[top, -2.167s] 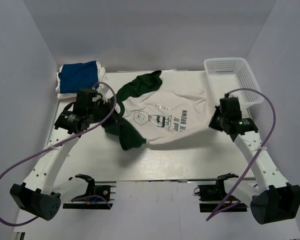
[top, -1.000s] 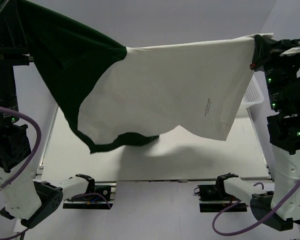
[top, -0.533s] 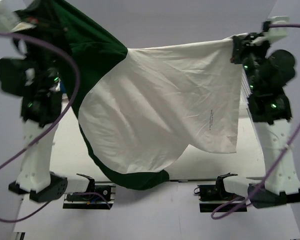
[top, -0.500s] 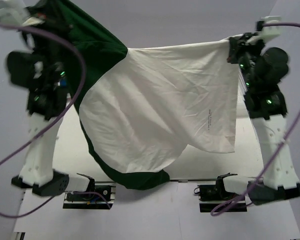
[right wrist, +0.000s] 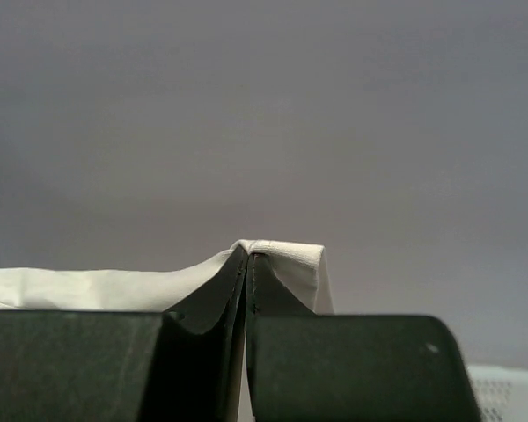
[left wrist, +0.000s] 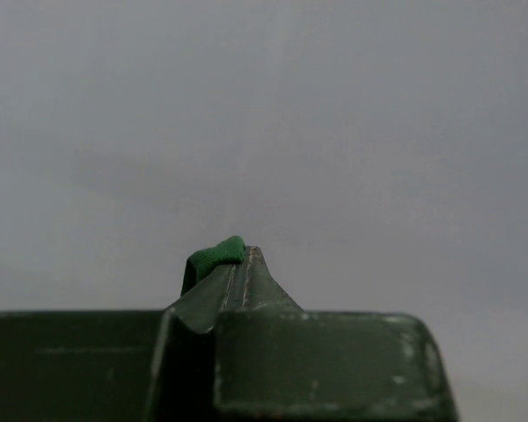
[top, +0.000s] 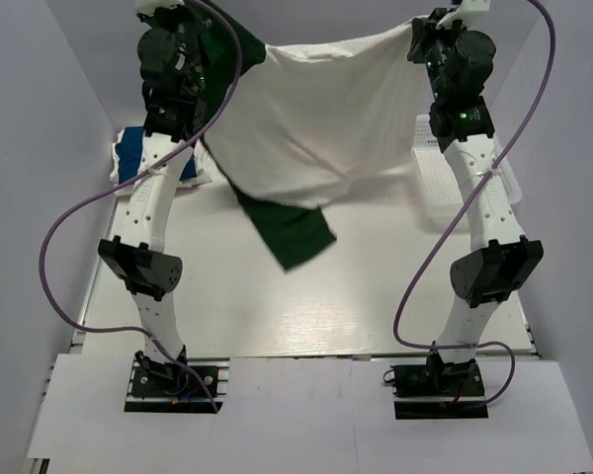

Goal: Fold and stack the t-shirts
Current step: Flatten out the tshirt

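Even, diffuse bright light, faint soft shadows; wrist views dimmer, foreground slightly blurred.

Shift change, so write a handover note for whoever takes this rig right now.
Left fingers: shut on the green part of the white shirt.
Right fingers: shut on the same shirt's white body.
The shirt hangs over the table.
Blue shirt lies at the far-left corner, partly hidden.
Done: shirt lifted.
Left: probably lay flat, fold, stack.

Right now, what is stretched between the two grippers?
Cloth spans the whole gap in the top view: the white t-shirt pinched by the right gripper, dark green cloth at the left gripper.
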Controlling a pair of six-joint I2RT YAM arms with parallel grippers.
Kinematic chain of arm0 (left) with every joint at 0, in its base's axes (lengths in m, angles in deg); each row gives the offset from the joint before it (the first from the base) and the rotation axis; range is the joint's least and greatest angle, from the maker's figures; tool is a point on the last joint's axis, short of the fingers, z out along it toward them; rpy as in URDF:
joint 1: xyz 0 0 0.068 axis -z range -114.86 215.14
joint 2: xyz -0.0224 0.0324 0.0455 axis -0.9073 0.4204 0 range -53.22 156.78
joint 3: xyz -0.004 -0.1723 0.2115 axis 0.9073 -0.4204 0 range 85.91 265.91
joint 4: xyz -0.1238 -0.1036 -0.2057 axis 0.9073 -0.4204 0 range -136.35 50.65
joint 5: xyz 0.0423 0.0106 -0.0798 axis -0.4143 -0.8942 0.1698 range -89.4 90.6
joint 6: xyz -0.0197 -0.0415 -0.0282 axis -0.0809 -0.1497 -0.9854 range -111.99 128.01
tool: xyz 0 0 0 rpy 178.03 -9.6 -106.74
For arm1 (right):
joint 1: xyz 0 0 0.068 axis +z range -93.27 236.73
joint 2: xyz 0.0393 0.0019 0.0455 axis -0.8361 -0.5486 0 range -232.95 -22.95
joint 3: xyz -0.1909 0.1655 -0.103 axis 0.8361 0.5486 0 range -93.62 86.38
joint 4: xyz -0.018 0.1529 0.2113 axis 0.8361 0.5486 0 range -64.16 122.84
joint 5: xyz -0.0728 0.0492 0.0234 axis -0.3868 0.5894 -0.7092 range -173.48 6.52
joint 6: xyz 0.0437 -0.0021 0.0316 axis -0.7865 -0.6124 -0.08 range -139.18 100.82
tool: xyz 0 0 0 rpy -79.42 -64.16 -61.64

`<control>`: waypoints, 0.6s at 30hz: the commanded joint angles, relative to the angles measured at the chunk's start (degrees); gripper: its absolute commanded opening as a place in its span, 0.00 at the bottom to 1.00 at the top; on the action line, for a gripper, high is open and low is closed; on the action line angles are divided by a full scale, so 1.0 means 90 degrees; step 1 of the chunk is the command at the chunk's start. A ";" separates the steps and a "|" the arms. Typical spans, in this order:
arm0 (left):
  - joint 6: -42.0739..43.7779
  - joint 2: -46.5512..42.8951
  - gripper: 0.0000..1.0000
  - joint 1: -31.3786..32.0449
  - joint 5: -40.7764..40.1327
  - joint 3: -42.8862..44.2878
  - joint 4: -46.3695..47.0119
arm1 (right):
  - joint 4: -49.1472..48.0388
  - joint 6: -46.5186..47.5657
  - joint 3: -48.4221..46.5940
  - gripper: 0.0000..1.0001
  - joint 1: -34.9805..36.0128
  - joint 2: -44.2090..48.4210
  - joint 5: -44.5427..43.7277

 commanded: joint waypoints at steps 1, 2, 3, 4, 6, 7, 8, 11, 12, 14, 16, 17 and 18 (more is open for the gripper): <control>-0.0425 -0.1280 0.00 -0.0086 0.0599 0.0300 0.1132 | -0.1725 -0.0418 -0.0254 0.00 -0.0053 0.0437 0.0120; -0.0425 -0.1348 0.00 -0.0086 0.0679 0.0379 0.1024 | -0.1794 -0.0467 -0.0155 0.00 -0.0053 0.0505 0.0178; -0.0425 -0.1474 0.00 -0.0086 0.0825 0.0380 0.0898 | -0.1920 -0.0477 -0.0028 0.00 -0.0053 0.0738 0.0198; -0.0348 -0.1582 0.00 -0.0086 0.0826 0.0216 0.0577 | -0.1941 -0.0439 0.0505 0.00 -0.0063 0.0846 0.0246; -0.0347 -0.1961 0.00 -0.0086 0.0827 -0.0310 0.0311 | -0.1960 -0.0214 0.0908 0.00 -0.0072 0.1169 0.0247; -0.0347 -0.2524 0.00 -0.0086 0.0827 -0.1203 0.0310 | -0.1960 -0.0165 0.1326 0.00 -0.0082 0.1382 0.0237; -0.0347 -0.2859 0.00 -0.0086 0.0827 -0.1724 0.0368 | -0.1960 -0.0126 0.1736 0.00 -0.0082 0.1568 0.0140; -0.0347 -0.4048 0.00 -0.0086 0.0759 -0.3571 0.0195 | -0.2486 0.0680 0.3363 0.00 -0.0111 0.2232 0.0847; -0.0531 -0.4363 0.00 -0.0086 0.0565 -0.3991 0.0048 | -0.2652 0.0801 0.3758 0.00 -0.0102 0.2369 0.1016; -0.0872 -0.5345 0.00 -0.0086 0.0282 -0.5503 -0.0312 | -0.2868 0.0889 0.5026 0.00 -0.0092 0.2886 0.1532; -0.1671 -0.6062 0.00 -0.0028 0.0153 -0.7153 -0.0587 | -0.2752 0.0909 0.5859 0.00 -0.0121 0.3315 0.1740; -0.2120 -0.6413 0.00 -0.0028 0.0095 -0.7681 -0.1033 | -0.2664 0.0851 0.6393 0.00 -0.0112 0.3434 0.1789; -0.3023 -0.7074 0.00 -0.0028 0.0239 -0.8585 -0.1347 | -0.2538 0.0841 0.6872 0.00 -0.0092 0.3619 0.1828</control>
